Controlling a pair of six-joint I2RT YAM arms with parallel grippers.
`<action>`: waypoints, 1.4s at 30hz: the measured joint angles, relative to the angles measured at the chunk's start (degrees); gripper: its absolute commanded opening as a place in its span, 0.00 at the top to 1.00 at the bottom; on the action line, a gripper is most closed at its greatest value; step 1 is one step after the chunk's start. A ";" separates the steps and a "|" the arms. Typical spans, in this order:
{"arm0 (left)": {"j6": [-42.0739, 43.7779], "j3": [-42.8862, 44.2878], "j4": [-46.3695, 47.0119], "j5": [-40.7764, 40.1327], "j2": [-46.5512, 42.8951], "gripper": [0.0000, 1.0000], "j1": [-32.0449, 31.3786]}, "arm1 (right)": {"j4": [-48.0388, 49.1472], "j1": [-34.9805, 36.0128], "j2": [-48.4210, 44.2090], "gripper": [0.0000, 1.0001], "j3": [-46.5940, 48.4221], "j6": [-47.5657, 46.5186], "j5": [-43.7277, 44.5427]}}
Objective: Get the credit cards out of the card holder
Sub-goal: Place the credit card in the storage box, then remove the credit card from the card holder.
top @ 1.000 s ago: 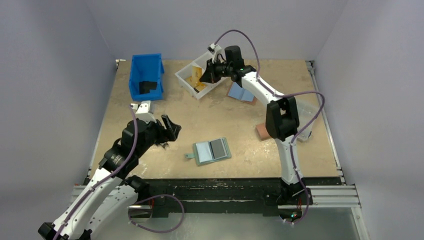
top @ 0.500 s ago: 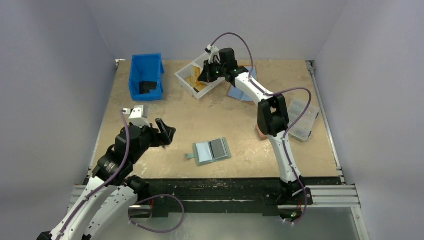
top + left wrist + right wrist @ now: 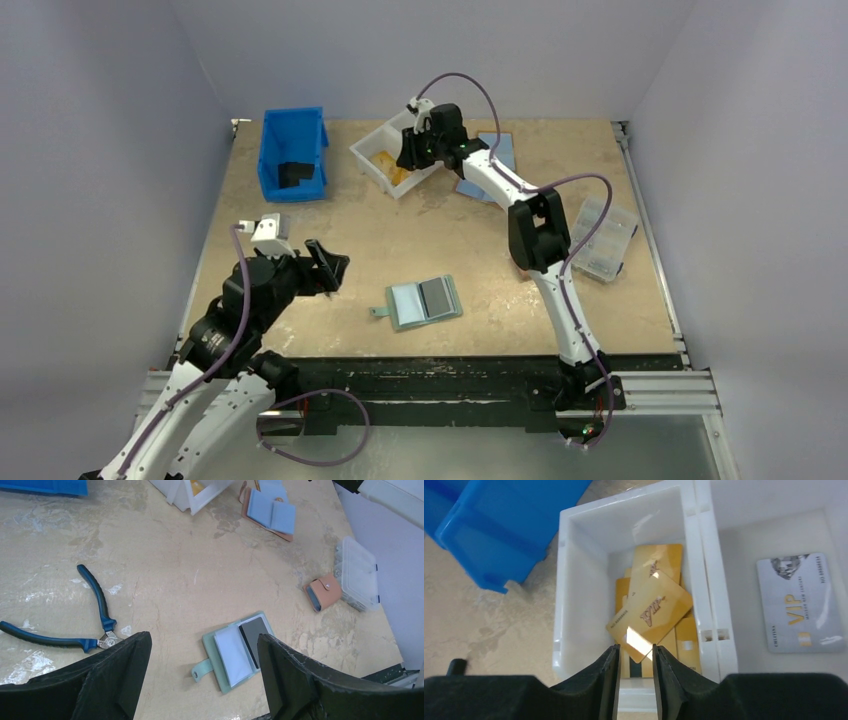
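The teal card holder lies open on the table, its snap tab pointing left, with a dark credit card in the right sleeve and a pale sleeve on the left. My left gripper hovers open above and to the left of the card holder, touching nothing. My right gripper stands open over the white bin at the back. A gold credit card lies tilted on several other gold cards in the bin, its corner just beyond the parted fingertips.
A silver VIP card lies in the bin's neighbouring compartment. A blue bin stands at the back left. Blue-handled pliers, a light-blue wallet, a salmon wallet and a clear plastic box lie around.
My right gripper moved down over the white bin and opened, letting the gold card go. My left arm drew back slightly toward the near left, still open.
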 measured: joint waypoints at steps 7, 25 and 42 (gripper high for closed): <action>-1.09 -1.62 1.86 1.36 -1.07 0.05 0.00 | -0.90 0.04 -4.09 0.65 -3.80 -1.29 4.57; -18.64 -21.99 31.67 23.74 6.60 0.14 -0.22 | -6.58 0.07 -53.92 0.61 -52.76 -25.51 -22.82; -23.08 -26.93 52.41 16.87 21.14 0.16 -11.65 | -10.95 -11.23 -67.34 0.62 -77.79 -35.69 -35.21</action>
